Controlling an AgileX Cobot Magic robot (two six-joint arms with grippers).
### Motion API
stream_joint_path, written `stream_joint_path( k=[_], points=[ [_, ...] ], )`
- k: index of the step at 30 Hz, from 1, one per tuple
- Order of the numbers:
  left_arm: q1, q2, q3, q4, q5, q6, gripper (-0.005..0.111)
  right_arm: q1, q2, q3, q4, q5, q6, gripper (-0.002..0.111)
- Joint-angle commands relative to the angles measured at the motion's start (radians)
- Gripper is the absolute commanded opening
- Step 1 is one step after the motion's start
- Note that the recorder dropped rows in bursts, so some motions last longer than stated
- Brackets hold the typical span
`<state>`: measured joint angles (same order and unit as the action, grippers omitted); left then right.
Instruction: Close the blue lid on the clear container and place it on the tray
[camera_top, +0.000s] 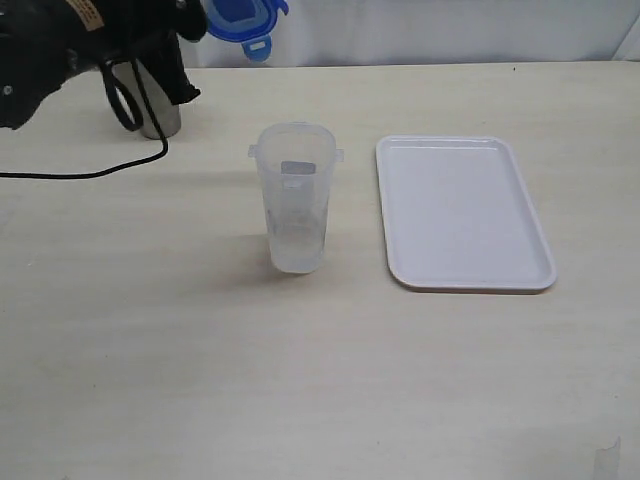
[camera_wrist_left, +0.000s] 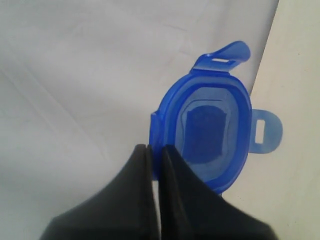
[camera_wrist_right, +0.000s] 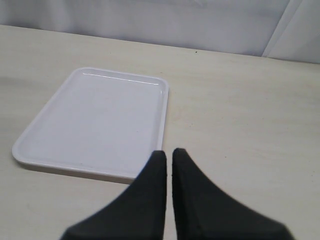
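Note:
The blue lid (camera_top: 243, 22) hangs in the air at the top left of the exterior view, held by one edge flap. My left gripper (camera_wrist_left: 155, 148) is shut on that flap; the lid (camera_wrist_left: 210, 132) shows its inner face, with two other flaps sticking out. The clear container (camera_top: 296, 198) stands upright and uncovered on the table's middle, apart from the lid. The white tray (camera_top: 462, 212) lies flat to its right with nothing on it. My right gripper (camera_wrist_right: 169, 153) is shut on nothing, held still well above the table, short of the tray (camera_wrist_right: 95, 120); it does not show in the exterior view.
A grey steel cup (camera_top: 160, 105) stands at the back left, partly behind the left arm (camera_top: 60, 50). A black cable (camera_top: 95, 172) trails from that arm across the table. A pale curtain backs the far edge.

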<state>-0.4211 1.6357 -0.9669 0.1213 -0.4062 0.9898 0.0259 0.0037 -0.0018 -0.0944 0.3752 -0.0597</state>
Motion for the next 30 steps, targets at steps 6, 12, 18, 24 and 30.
stream_joint_path(
  k=[6, 12, 18, 24, 30],
  points=[
    [-0.126, 0.034, -0.046, -0.328, 0.018, 0.526, 0.0, -0.002, -0.004, 0.002, 0.006, -0.003, 0.004, 0.004],
    [-0.238, 0.032, -0.046, -0.472, 0.022, 0.704, 0.0, -0.002, -0.004, 0.002, 0.006, -0.003, 0.004, 0.004],
    [-0.33, 0.032, -0.026, -0.823, -0.093, 1.085, 0.0, -0.002, -0.004, 0.002, 0.006, -0.003, 0.004, 0.004],
    [-0.395, 0.032, 0.014, -0.928, -0.21, 1.152, 0.0, -0.002, -0.004, 0.002, 0.006, -0.003, 0.004, 0.004],
    [-0.443, 0.031, 0.038, -0.978, -0.246, 1.152, 0.0, -0.002, -0.004, 0.002, 0.006, -0.003, 0.004, 0.004]
  ],
)
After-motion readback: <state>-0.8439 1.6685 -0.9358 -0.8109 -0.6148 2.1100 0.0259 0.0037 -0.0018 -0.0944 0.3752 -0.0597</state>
